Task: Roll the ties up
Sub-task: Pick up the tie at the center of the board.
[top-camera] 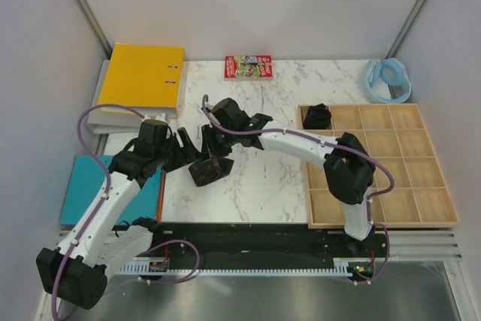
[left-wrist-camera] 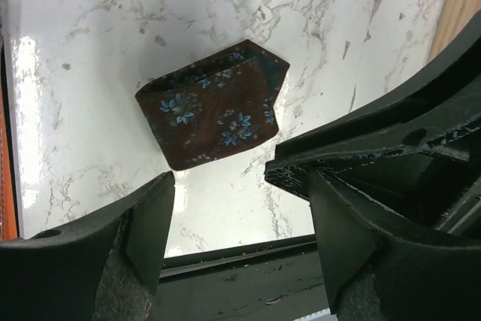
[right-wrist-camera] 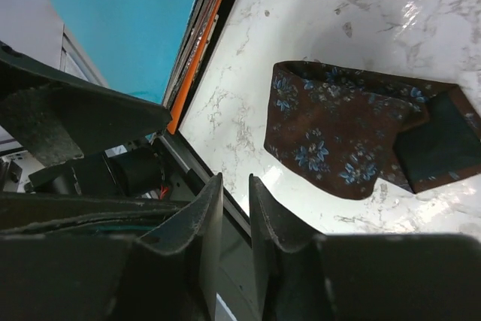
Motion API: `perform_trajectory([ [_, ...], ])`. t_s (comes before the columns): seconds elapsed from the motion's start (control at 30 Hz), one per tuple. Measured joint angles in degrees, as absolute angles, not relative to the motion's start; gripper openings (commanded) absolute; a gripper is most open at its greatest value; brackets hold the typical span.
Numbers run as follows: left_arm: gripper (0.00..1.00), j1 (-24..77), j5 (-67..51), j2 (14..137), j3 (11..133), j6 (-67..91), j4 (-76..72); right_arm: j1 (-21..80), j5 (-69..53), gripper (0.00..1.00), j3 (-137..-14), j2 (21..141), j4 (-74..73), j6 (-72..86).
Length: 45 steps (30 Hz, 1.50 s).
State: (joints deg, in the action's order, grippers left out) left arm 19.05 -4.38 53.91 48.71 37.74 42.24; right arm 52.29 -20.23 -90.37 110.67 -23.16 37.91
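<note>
One tie (top-camera: 208, 171), dark brown with small blue flowers, lies folded into a short flat packet on the marble table (top-camera: 301, 84). It shows in the left wrist view (left-wrist-camera: 214, 107) and the right wrist view (right-wrist-camera: 353, 133). My left gripper (top-camera: 186, 152) hovers just left of it, open and empty (left-wrist-camera: 240, 223). My right gripper (top-camera: 213, 143) hovers just above and behind it, its fingers a narrow gap apart with nothing between them (right-wrist-camera: 234, 216). A second tie (top-camera: 317, 116), a dark coil, sits in the top-left compartment of the wooden tray (top-camera: 379, 219).
A yellow binder (top-camera: 146, 77) lies at the back left, with a teal folder (top-camera: 90, 186) at the left edge. A red booklet (top-camera: 247, 66) lies at the back. A pale blue looped band (top-camera: 387, 80) lies at the back right. A black rail (top-camera: 248, 234) runs along the table's near edge.
</note>
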Motion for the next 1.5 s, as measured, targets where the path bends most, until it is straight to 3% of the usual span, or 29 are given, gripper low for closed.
perform_trajectory([
  [0.43, 0.77, 16.6, -4.9, 48.4, 39.8, 39.6, 40.2, 51.7, -20.8, 0.24, -92.1, 120.3, -23.6, 37.1],
  [0.73, 0.82, 16.5, -6.4, 48.5, 35.9, 40.4, 36.7, 48.1, -21.6, 0.23, -87.9, 121.5, -21.2, 36.4],
  [1.5, 0.8, 16.4, -9.7, 58.3, 23.5, 43.0, 14.9, 46.9, -25.6, 0.22, -84.8, 121.8, -15.4, 36.6],
])
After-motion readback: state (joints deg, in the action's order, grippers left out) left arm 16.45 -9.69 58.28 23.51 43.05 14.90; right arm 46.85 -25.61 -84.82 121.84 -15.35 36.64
